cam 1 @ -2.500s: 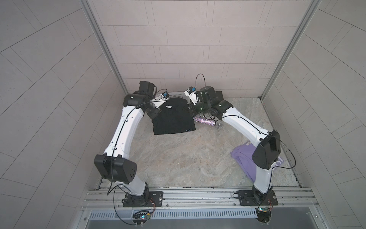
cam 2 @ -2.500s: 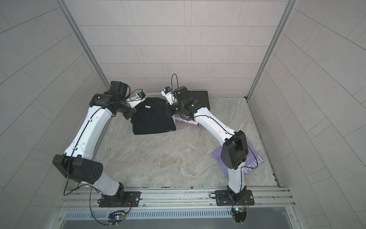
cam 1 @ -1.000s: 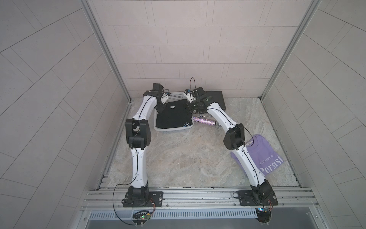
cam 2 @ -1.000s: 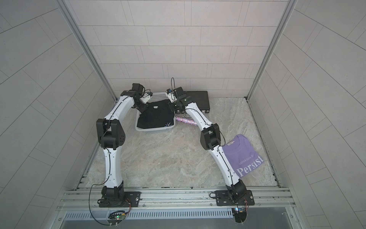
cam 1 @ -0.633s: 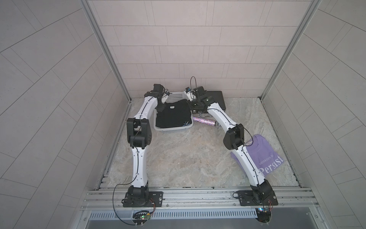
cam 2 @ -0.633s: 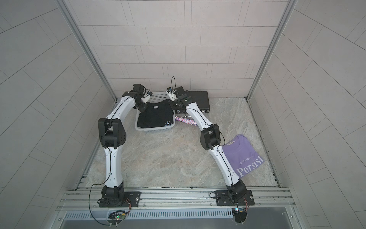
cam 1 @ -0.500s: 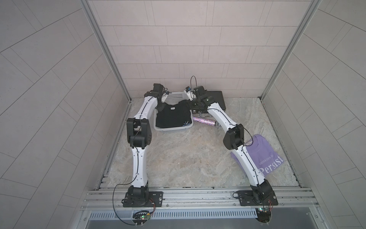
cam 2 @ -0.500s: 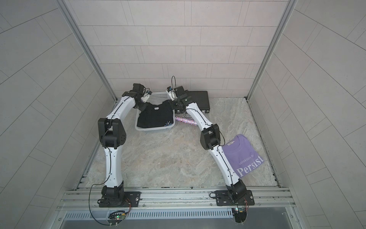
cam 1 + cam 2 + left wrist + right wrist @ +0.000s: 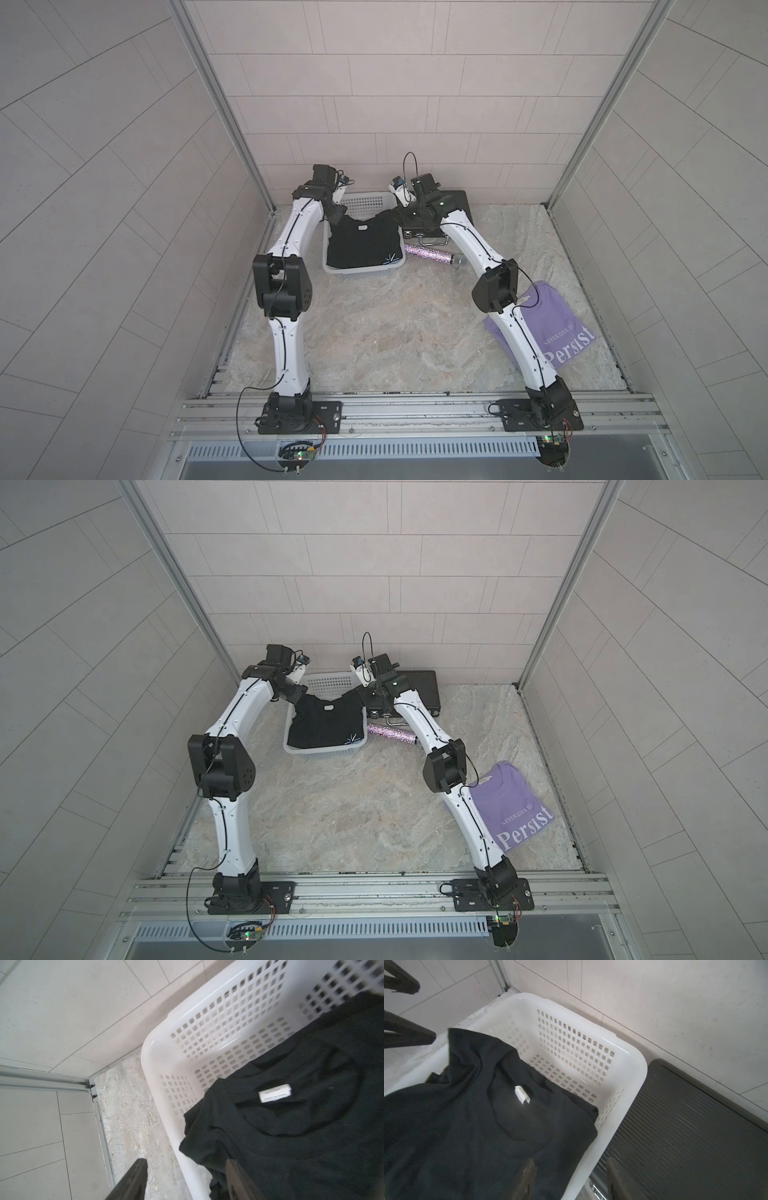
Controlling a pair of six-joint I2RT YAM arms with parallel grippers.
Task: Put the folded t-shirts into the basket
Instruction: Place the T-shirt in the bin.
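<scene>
The black t-shirt [image 9: 360, 243] lies in the white basket [image 9: 368, 202] at the back of the table, its shoulder corners draped on the side rims. In both top views it fills the near part of the basket [image 9: 329, 683]. My left gripper [image 9: 186, 1162] is open astride the basket's rim [image 9: 158, 1088], one finger over the floor, the other over the black t-shirt [image 9: 301, 1126]. My right gripper [image 9: 572, 1160] is open astride the opposite rim [image 9: 629, 1093], holding nothing. The lavender "Persist" t-shirt [image 9: 555, 328] lies flat at the right, partly under my right arm.
A flat black briefcase [image 9: 455, 203] lies against the back wall, right beside the basket, its ribbed lid [image 9: 685, 1136] under my right gripper's outer finger. A glittery microphone [image 9: 428, 255] lies on the floor right of the basket. Tiled walls close in on three sides.
Both grippers have opened and let go of the black t-shirt. Its collar end has sagged down into the basket, and the grippers have drawn slightly apart from it.
</scene>
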